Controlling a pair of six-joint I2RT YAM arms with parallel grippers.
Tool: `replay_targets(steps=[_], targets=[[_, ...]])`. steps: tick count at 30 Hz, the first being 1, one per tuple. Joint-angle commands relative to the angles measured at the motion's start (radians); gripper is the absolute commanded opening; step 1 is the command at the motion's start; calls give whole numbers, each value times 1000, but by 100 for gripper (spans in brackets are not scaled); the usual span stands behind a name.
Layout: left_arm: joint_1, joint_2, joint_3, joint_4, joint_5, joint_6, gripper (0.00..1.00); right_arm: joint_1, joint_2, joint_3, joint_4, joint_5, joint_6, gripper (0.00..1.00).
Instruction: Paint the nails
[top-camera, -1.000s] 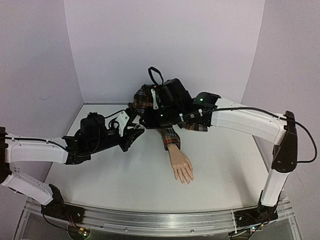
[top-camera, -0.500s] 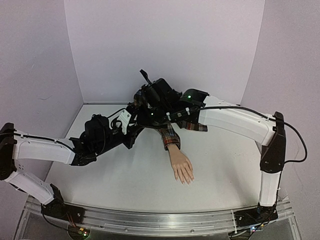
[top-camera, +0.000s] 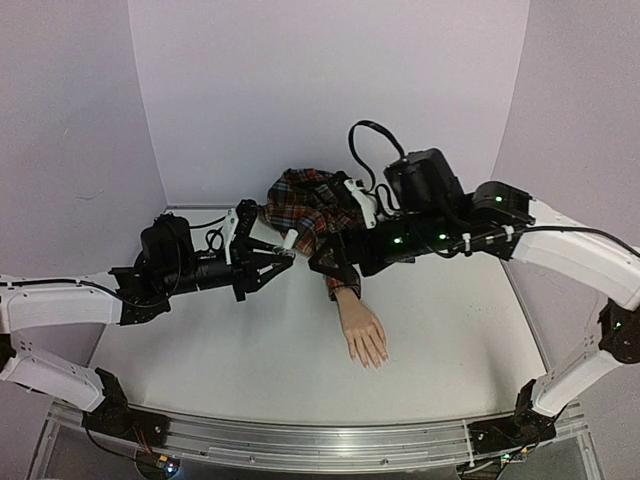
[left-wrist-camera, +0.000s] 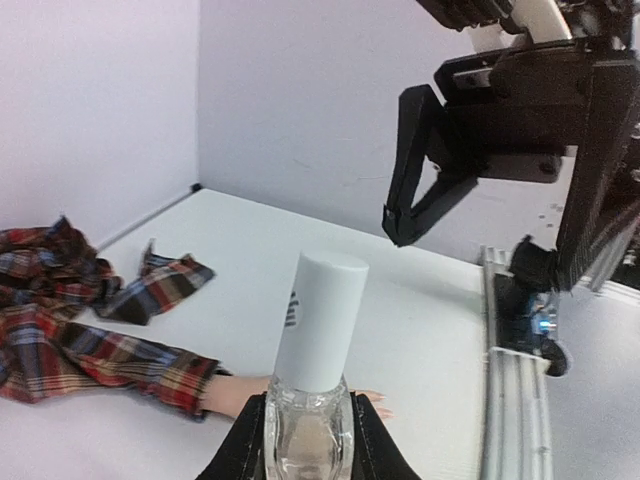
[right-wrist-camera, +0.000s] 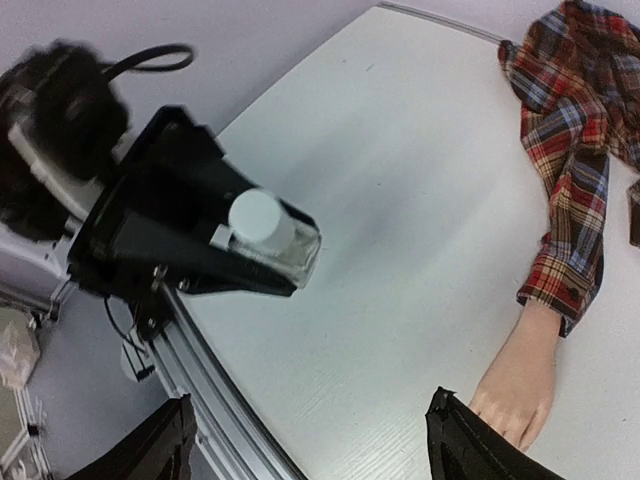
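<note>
Pale mannequin hand (top-camera: 362, 335) lay flat on the surface (top-camera: 240, 350), tiny nails (top-camera: 372, 358) at its near end; likely rigid, light, easily nudged; left gripper (top-camera: 274, 262) clamped its jaws on a small glass bottle (left-wrist-camera: 308, 428), slick and breakable; its white cap (left-wrist-camera: 322, 320) seemed the place to grip; right gripper (right-wrist-camera: 310, 438) held its jaws wide, empty.

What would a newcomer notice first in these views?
The small clear glass bottle with a white cap, clamped in the left pincer over the white table's left side. Next, the pale peach mannequin hand lying mid-table, emerging from a crumpled red-blue plaid sleeve, near the open right pincer.
</note>
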Motion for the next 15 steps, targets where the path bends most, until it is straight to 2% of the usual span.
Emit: replay_targets(steps=[1,5,15], targets=[[26,12,72,-2,386,-128,0,-26,-103,-74,123,-245,-245,76],[26,16,90,8,441,-136,0,-55,-77,-24,125,-338,-270,63],[26,31,111,12,527,-155,0,-54,28,74,126,-417,-289,52]])
